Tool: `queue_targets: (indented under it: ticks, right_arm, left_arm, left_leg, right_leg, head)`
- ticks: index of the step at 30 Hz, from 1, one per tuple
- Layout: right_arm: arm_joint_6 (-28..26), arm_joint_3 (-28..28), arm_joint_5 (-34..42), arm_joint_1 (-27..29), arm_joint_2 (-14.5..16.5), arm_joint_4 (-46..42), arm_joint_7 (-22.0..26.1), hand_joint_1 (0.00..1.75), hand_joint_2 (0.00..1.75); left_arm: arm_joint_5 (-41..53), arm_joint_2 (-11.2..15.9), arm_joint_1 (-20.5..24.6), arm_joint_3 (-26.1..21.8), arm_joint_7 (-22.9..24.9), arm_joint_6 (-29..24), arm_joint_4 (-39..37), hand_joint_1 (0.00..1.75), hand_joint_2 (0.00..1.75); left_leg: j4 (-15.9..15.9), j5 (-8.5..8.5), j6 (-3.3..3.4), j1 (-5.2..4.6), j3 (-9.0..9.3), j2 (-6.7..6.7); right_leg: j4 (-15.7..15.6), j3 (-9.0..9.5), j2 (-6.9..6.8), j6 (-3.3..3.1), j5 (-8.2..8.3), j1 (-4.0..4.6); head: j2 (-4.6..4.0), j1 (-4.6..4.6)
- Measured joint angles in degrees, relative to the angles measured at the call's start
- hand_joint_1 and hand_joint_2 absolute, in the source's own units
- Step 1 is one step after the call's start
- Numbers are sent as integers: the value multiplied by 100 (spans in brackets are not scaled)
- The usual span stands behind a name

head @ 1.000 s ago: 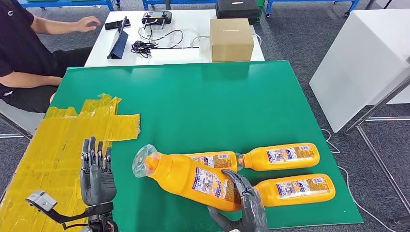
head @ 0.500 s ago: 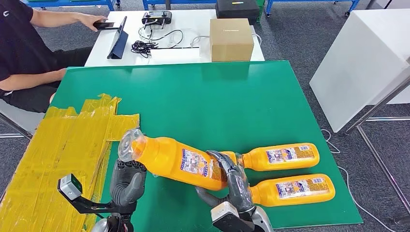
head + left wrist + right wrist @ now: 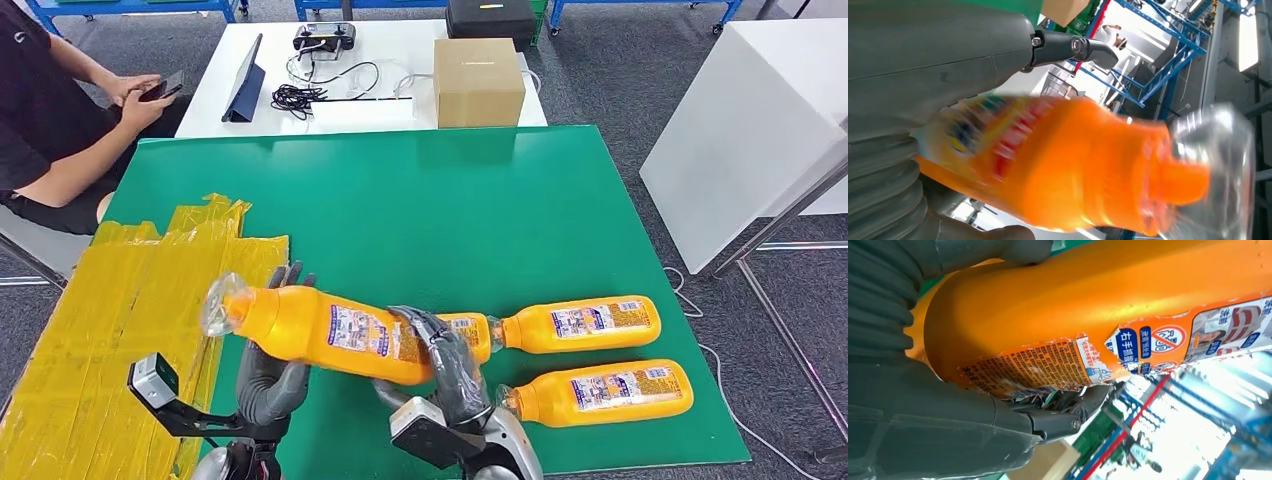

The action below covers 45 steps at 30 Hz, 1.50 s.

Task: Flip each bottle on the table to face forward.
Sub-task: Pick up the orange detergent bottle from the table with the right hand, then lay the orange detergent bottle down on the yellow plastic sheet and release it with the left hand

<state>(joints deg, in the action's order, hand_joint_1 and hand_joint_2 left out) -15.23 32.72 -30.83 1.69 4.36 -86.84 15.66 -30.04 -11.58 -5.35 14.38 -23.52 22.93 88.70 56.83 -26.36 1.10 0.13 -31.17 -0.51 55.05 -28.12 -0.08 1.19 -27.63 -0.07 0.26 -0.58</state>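
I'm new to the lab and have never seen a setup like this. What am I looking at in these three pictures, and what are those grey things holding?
This is a humanoid robot with two arms, each ending in a many-fingered hand. The wide picture is from a camera high on its body, looking down at a green table. The other two pictures come from cameras at its wrists, very close up and turned sideways.

Both hands hold one big orange bottle above the table: the left hand under its neck end, the right hand around its base. Three more orange bottles lie on the table near the right hand: one, another, and a third partly hidden. Yellow tape covers the table's left part. A seated person looks at a phone.
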Motion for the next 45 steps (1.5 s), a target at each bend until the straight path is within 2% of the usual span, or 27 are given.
queue_targets:
  ticks: [5,12,17,18,21,22,44,45]
  right_arm:
    - [93,161,-165,-160,52,294,-182,175,175]
    - [267,441,-695,-481,91,700,-725,175,175]
    - [303,609,-780,-670,134,959,-824,175,175]
    - [304,628,-781,-693,139,990,-826,175,175]
    - [321,675,-781,-747,148,1058,-829,175,175]
    - [332,686,-778,-765,149,1076,-830,175,175]
    - [416,763,-713,-814,150,1230,-895,175,175]
    - [410,763,-711,-812,150,1233,-896,141,175]
  left_arm:
    - [3,12,18,-4,4,-19,-8,0,175]
    - [125,40,26,-66,5,-138,-20,0,175]
    - [134,60,23,-150,4,-140,-32,0,175]
    - [134,62,23,-162,4,-140,-33,23,175]
    - [137,67,23,-192,4,-138,-40,154,175]
    - [151,68,22,-201,0,-134,-43,175,175]
    - [557,69,18,-366,-252,-152,-154,175,175]
    - [586,69,18,-370,-271,-162,-156,175,175]
  left_leg:
    - [0,0,0,0,0,0]
    - [0,0,0,0,0,1]
    - [0,0,0,1,-1,0]
    - [0,1,0,1,-1,0]
    - [0,0,0,0,-1,1]
    - [0,0,0,0,-1,1]
    - [0,0,0,0,-1,1]
    - [0,0,0,0,-1,1]
  right_leg:
    - [0,0,0,0,0,0]
    - [0,-2,0,0,0,1]
    - [0,-2,0,0,0,1]
    - [1,-2,0,0,0,1]
    - [1,-2,0,0,0,0]
    - [1,-2,0,0,0,0]
    - [1,-4,0,0,0,0]
    - [1,-4,0,0,0,0]
  head:
    - [0,0]
    - [0,0]
    - [0,0]
    - [0,0]
    - [0,0]
    - [0,0]
    - [0,-1]
    - [0,-1]
